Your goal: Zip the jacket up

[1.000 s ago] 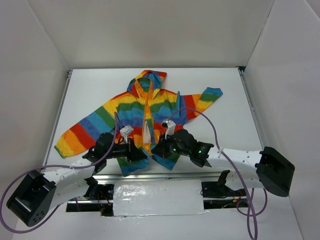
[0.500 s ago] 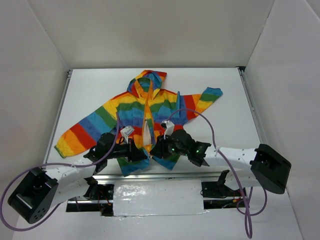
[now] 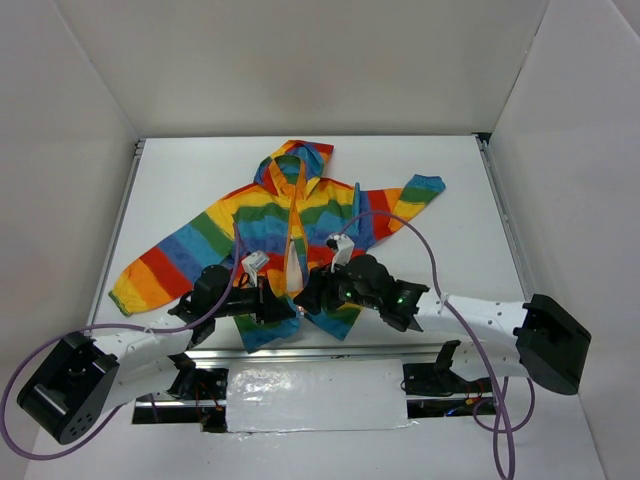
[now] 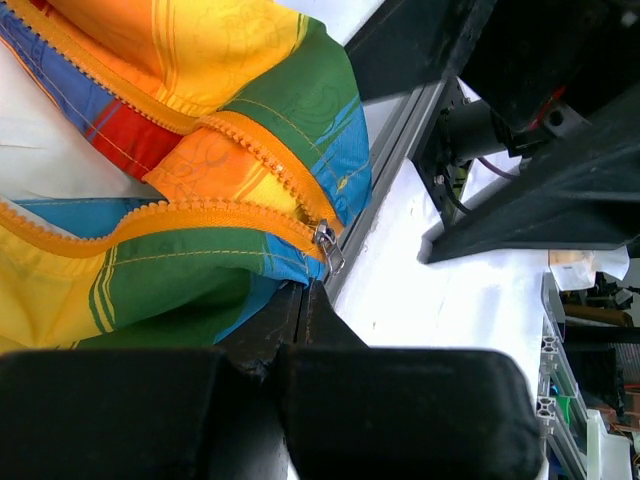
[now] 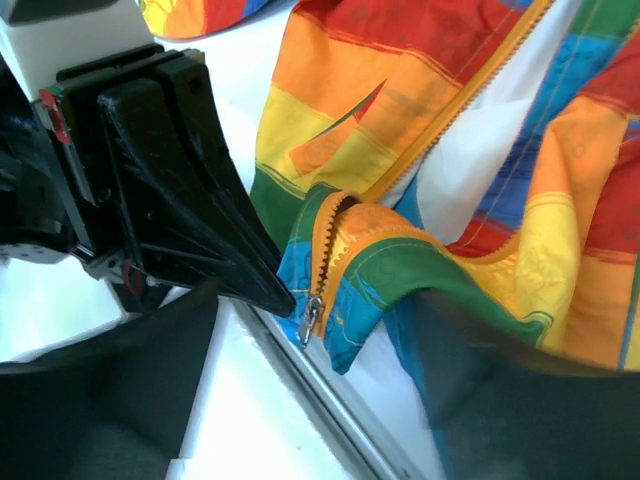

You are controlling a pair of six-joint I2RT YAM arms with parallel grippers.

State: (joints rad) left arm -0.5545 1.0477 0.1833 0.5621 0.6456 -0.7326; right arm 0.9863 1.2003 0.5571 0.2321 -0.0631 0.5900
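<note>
Just now my right claw (image 3: 308, 295) has opened over the last second, near the bottom of the jacket's (image 3: 300, 215) front opening, while my left claw (image 3: 285, 306) has stayed put at the same spot on the hem. I judge this means the setup is nearly done: one claw anchors the hem and the other is lining up on the small silver zipper slider (image 5: 312, 318), but no zipping has begun. My left claw's fingers are pressed together, pinching the blue hem just under the slider. My right claw's fingers stand apart, one on each side of the slider, gripping nothing. The jacket lies flat on its back on the white table (image 3: 450, 160), hood (image 3: 300, 160) toward the far wall, both sleeves spread out sideways, and its bottom edge at the near edge of the table, over the metal rail (image 4: 385, 180). It has broad horizontal stripes of red, orange, yellow, green and blue. The front is open, with white showing between the two panels. Each panel edge carries an orange zipper tape (image 4: 160, 215). The two tapes run down to the slider at the hem, where the fabric is bunched and folded. I cannot tell whether both rows of teeth are seated in the slider.
</note>
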